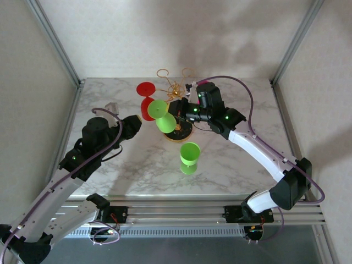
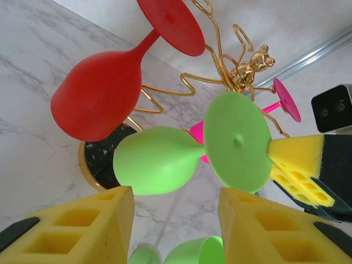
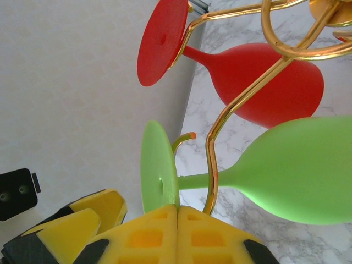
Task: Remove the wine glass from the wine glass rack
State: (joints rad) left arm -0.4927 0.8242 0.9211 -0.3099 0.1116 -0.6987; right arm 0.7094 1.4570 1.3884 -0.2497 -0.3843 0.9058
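The green glass hangs upside down on the rack, its stem lying in one gold wire arm, its foot up by the hub and its bowl slanting down over the round base. It looks matte and moulded, so we judge it to be plastic or silicone rather than real glass: light, not likely to shatter, perhaps a little pliant at the thin foot. The stem is the firmest place to hold it, but the wire crowds it there, so the rim of the foot is the easier purchase. A pinch there could let the disc bend or twist. The right gripper sits at exactly that spot with its yellow pads pressed together, and we read it as closed on the edge of the foot. The pull probably has to run along the arm toward its open end, because lifting straight up would catch the bowl on the wire. The red glass hangs just beside it on the next arm and a pink glass on the far side, so a swing could knock either one. The left gripper waits near the bowl with its jaws apart and holds nothing. A second green cup stands on the table, near the base.
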